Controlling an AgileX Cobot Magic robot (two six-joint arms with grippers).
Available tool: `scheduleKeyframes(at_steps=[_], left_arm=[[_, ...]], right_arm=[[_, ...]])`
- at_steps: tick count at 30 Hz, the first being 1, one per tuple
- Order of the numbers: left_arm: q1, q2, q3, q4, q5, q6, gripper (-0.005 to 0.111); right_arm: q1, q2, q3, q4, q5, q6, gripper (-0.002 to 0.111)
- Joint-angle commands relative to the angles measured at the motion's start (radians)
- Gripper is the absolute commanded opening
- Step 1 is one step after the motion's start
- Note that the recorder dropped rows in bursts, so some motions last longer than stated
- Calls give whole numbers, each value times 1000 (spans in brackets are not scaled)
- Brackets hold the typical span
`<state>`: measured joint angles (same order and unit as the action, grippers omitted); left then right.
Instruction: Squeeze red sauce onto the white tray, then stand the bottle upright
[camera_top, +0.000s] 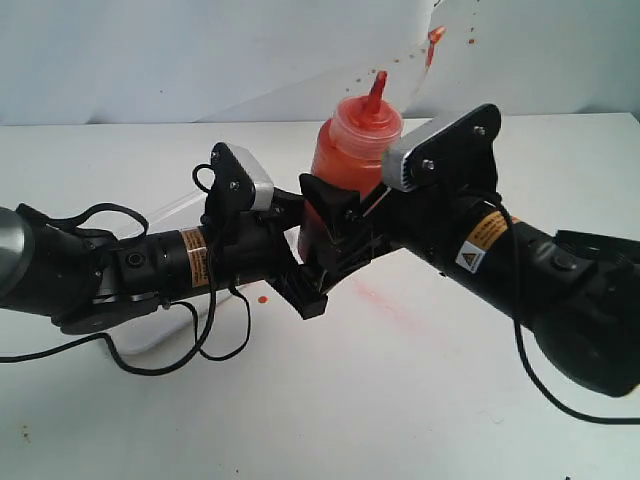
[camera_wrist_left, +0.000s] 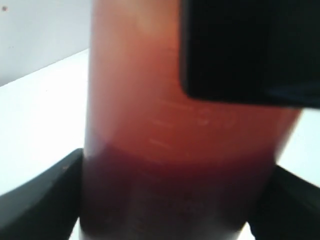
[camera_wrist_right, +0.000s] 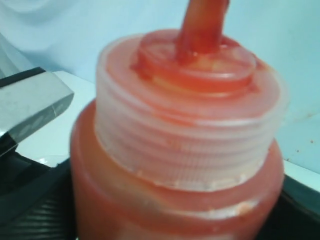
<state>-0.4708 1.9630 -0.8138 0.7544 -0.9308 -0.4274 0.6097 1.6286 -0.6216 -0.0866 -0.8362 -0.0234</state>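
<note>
The bottle (camera_top: 352, 150) is held nearly upright above mid table, orange-red with its nozzle pointing up; its base is hidden behind the jaws. My left gripper (camera_top: 312, 255) comes in from the left and has its jaws around the dark lower body (camera_wrist_left: 170, 150). My right gripper (camera_top: 345, 208) comes in from the right and has its jaws around the bottle just below the ribbed cap (camera_wrist_right: 192, 125). The white tray (camera_top: 150, 338) lies under my left arm, mostly hidden. One small drop of red sauce (camera_top: 262, 298) sits near the tray's right end.
A faint pinkish smear (camera_top: 385, 300) marks the table right of the bottle. Red splashes (camera_top: 470, 42) dot the pale backdrop. The bottle's tethered tip (camera_top: 435, 40) hangs in the air behind it. Black cables (camera_top: 215, 345) loop below my left arm.
</note>
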Motion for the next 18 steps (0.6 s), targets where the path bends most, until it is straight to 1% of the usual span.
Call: scheduleKeyframes(at_steps=[1,4,7,10,14,18], left_arm=[[13,17,-13,-79,20,-43,75],[13,17,-13,-79,58,-38,75],[13,17,-13,-79,76,-35,75],[13,17,-13,-79,76,-35,75],[13,17,-13,-79,76,-35,75],[13,17,-13,-79,76,-35,75]], right_arm=[[-3,70,-84,47,-5,-36,0],[-3,125,-109,143,5,-54,0],[-3,160,-114,208,-23,-136,0],[-20,168,-114,220,-15,-164,0],[-68,168,-114,222,-13,-123,0],[-103,173,-114,220,46,-126,0]])
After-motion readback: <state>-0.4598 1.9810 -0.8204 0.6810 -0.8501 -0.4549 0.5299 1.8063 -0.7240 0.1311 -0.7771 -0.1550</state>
